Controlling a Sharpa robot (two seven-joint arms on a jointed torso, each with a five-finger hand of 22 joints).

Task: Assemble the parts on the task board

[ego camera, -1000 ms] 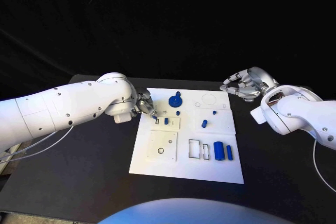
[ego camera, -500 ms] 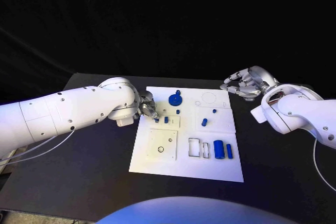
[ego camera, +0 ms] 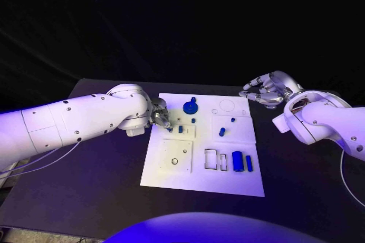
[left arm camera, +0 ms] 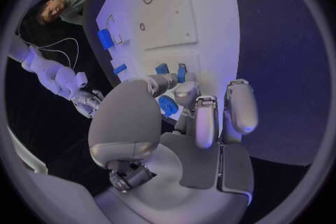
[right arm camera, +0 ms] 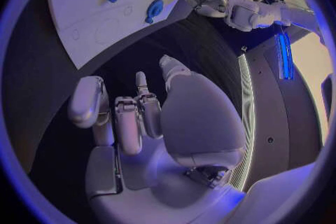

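Where left hand (ego camera: 160, 118) reaches: small peg (ego camera: 180, 129), upright.

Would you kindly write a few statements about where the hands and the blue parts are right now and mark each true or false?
1. The left hand is at the left edge of the task board. True.
2. The right hand holds a blue part. False: it holds nothing, hanging off the board by its far right corner with fingers curled.
3. Two long blue parts lie side by side on the board's right side. True.
4. The blue gear lies on the black table. False: it sits on the board, near the far edge.
5. The board's near edge carries no blue parts. True.
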